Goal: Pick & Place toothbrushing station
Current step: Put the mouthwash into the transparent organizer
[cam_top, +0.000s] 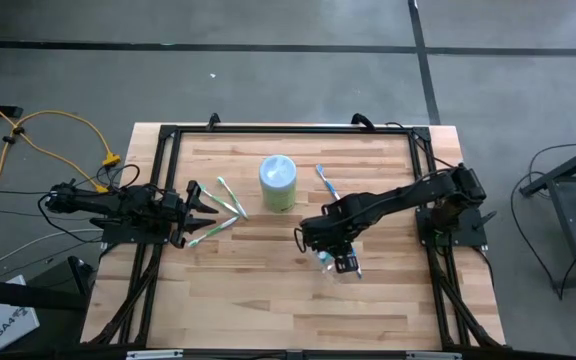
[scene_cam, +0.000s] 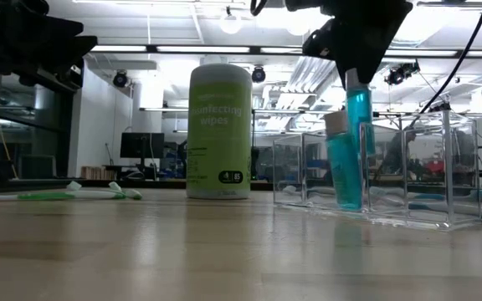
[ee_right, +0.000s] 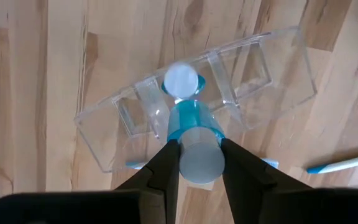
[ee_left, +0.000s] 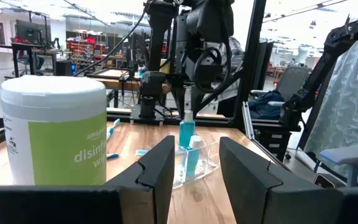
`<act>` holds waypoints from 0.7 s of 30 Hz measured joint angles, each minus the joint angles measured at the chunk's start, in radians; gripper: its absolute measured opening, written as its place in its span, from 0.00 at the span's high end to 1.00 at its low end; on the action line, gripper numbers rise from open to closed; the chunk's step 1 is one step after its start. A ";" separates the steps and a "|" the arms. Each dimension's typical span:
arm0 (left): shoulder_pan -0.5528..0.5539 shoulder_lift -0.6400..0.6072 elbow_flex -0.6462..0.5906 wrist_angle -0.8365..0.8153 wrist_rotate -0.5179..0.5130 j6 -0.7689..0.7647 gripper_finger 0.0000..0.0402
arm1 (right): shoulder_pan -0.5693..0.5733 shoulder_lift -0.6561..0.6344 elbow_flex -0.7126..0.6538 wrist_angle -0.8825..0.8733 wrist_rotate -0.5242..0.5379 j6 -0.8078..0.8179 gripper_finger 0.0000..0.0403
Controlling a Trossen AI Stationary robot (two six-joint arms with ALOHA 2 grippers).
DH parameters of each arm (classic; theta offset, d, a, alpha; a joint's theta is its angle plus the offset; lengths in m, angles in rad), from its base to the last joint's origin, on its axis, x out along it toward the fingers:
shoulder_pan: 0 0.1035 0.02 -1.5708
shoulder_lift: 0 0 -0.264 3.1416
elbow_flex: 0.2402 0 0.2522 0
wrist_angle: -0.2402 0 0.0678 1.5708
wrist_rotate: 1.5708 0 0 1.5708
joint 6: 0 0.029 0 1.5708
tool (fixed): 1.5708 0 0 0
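wipes canister (cam_top: 278,182) mid-table, bare wood in front

Pale wooden slatted table top (cam_top: 268,290): visible grain, light sheen near low camera. Clear rigid plastic compartmented container (ee_right: 272,62): glossy, transparent, smooth walls. Translucent teal plastic tube with frosted white cap (ee_right: 191,140): smooth, satin finish, clamped between matt black plastic fingers (ee_right: 241,171) of right gripper (ee_right: 197,171). White plastic cylindrical wipes tub with green label (ee_left: 55,130): matt lid, smooth printed wrap. Slim green-white plastic toothbrushes (cam_top: 230,205): smooth. Black metal frame (cam_top: 288,128) around table: matt.
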 joint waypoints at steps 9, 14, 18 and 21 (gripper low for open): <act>0.000 0.000 0.000 0.000 0.000 0.000 0.69 | -0.002 0.000 -0.077 0.066 0.005 0.055 0.78; 0.000 0.000 0.000 0.000 0.000 0.000 0.69 | -0.005 0.000 -0.095 0.091 0.011 0.064 0.78; 0.000 0.000 0.000 0.000 0.000 0.000 0.69 | -0.005 0.000 -0.096 0.108 0.019 0.066 0.78; 0.000 0.000 0.000 0.000 0.000 0.000 0.69 | -0.004 0.000 -0.096 0.117 0.019 0.066 0.78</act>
